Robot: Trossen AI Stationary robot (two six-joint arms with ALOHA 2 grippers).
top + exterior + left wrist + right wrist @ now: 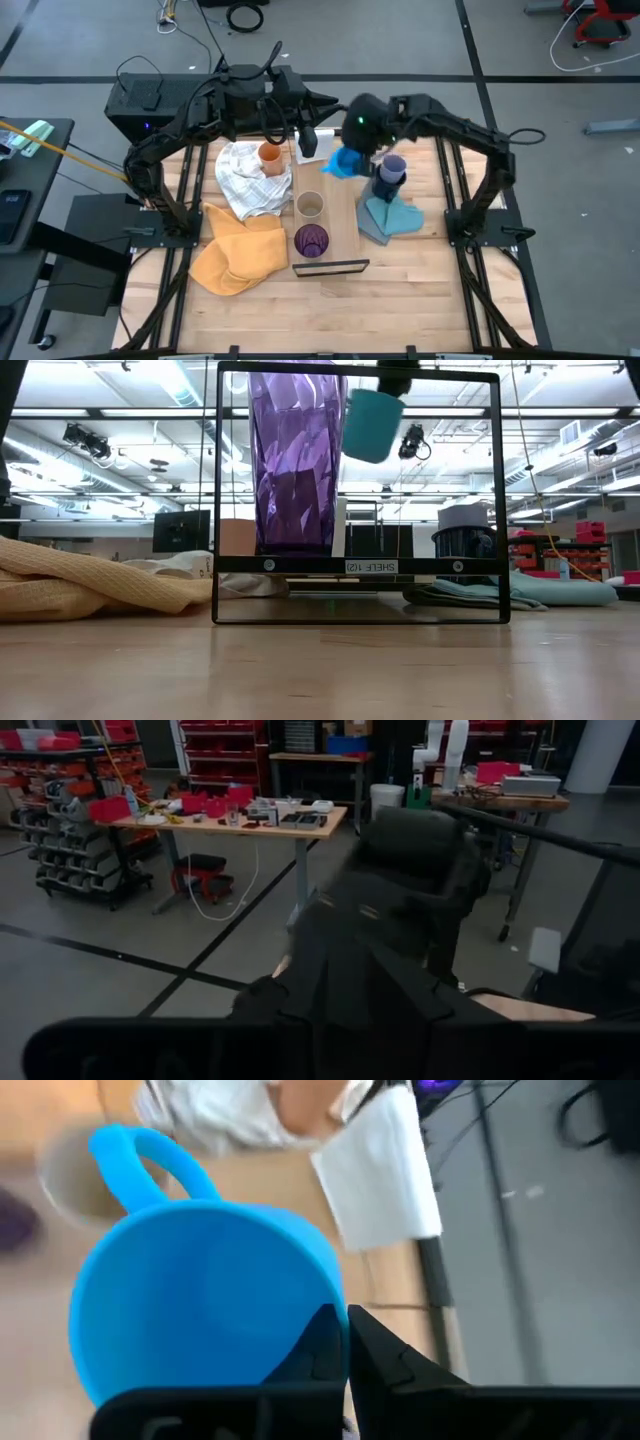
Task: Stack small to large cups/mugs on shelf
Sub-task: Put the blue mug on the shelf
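Desk [400, 300], high view, left to right. Left gripper [300, 100] parked at the far edge of the desk, behind the cloths; whether its fingers are parted or closed cannot be told (its own wrist view shows mostly dark arm housing).

Yellow cloth [240, 255] and white cloth [245, 175] fill the left half. Orange cup [270, 156] stands at the white cloth's edge, just beside the shelf [342, 225].

On the shelf: dark purple tumbler [311, 241] nearest the black-framed end, tan cup [310, 206] behind it. The plank beyond the tan cup is bare up to the white box [308, 140].

Right gripper [352, 152] clamped on the rim of the light blue mug [345, 163], held in the air, tilted, over the shelf's far part (low view shows it high, clear of the plank).

Right of the shelf: lavender cup [392, 168] nested in the navy mug [387, 186], on the blue cloth [392, 218]. The front strip of the desk is open.
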